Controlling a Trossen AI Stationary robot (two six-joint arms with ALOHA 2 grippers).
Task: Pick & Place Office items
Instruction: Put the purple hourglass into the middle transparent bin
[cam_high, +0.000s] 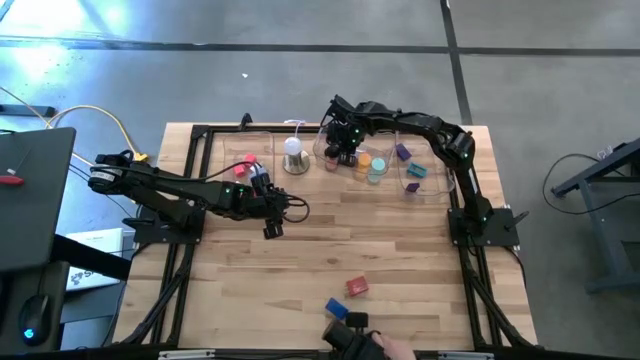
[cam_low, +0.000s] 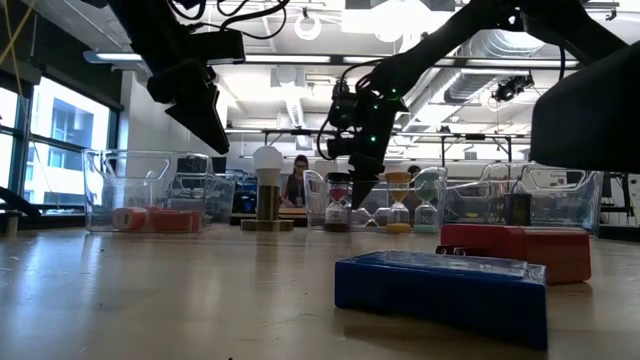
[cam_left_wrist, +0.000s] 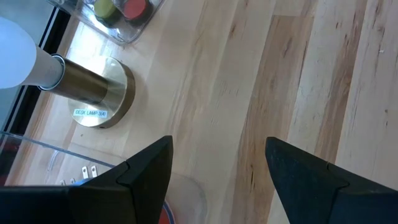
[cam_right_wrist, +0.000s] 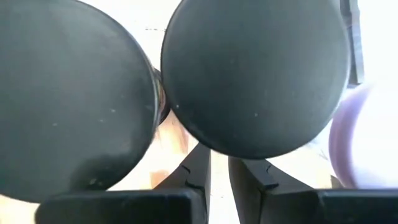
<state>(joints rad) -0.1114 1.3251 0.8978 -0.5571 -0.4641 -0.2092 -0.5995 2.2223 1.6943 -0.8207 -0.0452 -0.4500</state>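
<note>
overhead and table-level views. the right gripper (cam_high: 347, 152) reached down among the sand timers (cam_high: 371, 165) standing inside the clear tray (cam_high: 440, 190) at the far side of the table (cam_high: 330, 250); its fingers (cam_right_wrist: 249, 177) stood nearly together, and whether they pinched anything could not be told. two black sand timer ends filled its wrist view. the left gripper (cam_high: 272, 218) hovered over bare wood near the desk lamp (cam_high: 294, 155), jaws apart and empty. a red block (cam_high: 356, 287) and a blue block (cam_high: 336, 307) lay at the near edge, well apart from the trays. the pieces looked small, light and rigid; the timers, smooth and round, would likely slip unless pinched across the flat faces, the blocks across parallel sides.
</note>
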